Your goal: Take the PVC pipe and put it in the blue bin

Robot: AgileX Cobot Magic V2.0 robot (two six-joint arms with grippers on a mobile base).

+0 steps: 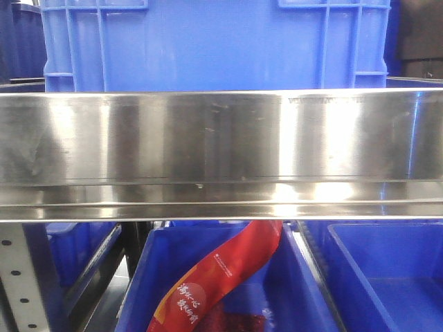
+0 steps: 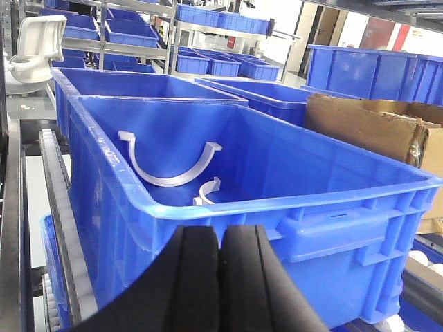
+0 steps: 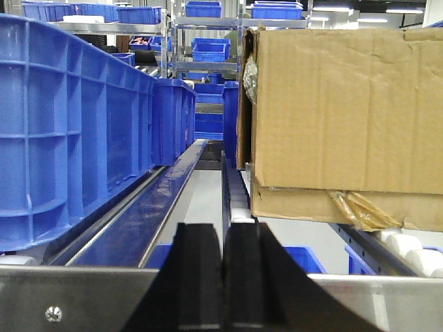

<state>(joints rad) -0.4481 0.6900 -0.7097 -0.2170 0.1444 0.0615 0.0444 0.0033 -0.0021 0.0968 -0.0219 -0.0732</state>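
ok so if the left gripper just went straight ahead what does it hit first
Most likely the near wall of the blue bin: the shut left gripper points right at it, below the rim. Depth is hard to judge from the wrist view.

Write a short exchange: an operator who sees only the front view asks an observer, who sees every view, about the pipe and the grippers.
Operator: Is any pipe in the bin?
Observer: Yes. The left wrist view shows white curved pipe pieces lying inside the bin.
Operator: Is either gripper holding anything?
Observer: No. The left gripper and the right gripper are both shut and empty.
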